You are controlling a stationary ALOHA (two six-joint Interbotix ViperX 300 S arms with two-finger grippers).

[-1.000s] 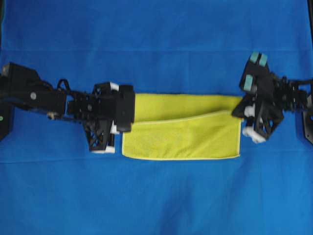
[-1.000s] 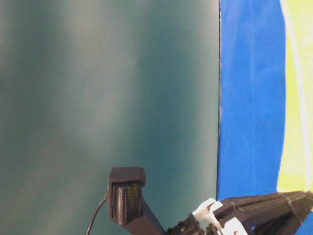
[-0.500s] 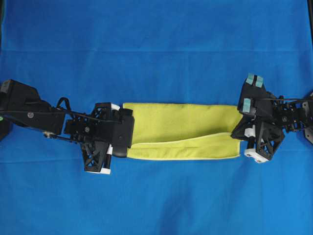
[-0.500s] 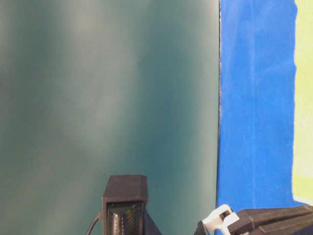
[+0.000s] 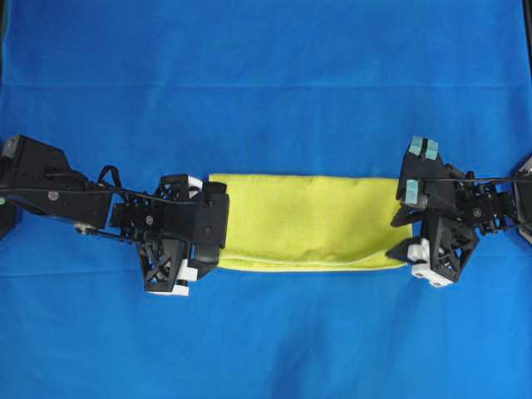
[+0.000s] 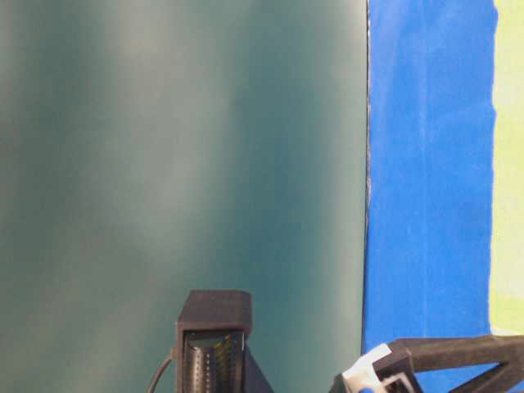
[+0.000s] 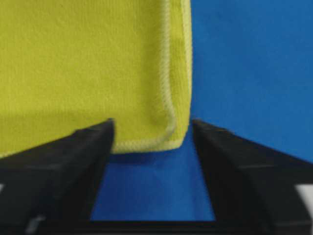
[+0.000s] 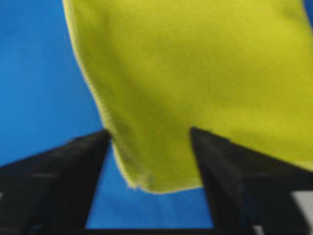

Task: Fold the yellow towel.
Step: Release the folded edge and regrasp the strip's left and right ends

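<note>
From overhead, the bright lemon-yellow microfibre towel (image 5: 307,220) lies as a long folded band across the middle of the bench, on the large blue cloth (image 5: 266,75) that covers it. The band's far edge is straight. Along its near edge two layers show, one lying on the other. The black left claw (image 5: 209,233) sits at the band's left end and overlaps it, and the black right claw (image 5: 406,224) sits at the right end. Both arms stretch in from the sides of the picture.

At table level, a plain dark green wall (image 6: 180,164) fills most of the view. The blue cloth rises as a strip on the right, and a sliver of the yellow towel (image 6: 509,164) shows at the right edge. A black boxy part (image 6: 214,340) and a black strut with a white piece stand along the bottom; I cannot tell which arm they belong to.

From the left wrist, the left claw (image 7: 151,132) stands spread, with a black finger (image 7: 73,156) on either side of a hemmed corner of the yellow towel (image 7: 88,58). The corner lies on the blue cloth (image 7: 254,63) and is not pinched.

From the right wrist, the right claw (image 8: 149,134) is likewise spread. A stitched corner of the towel (image 8: 195,73) lies loose between its fingers (image 8: 230,161), blue cloth (image 8: 34,73) to the left.
</note>
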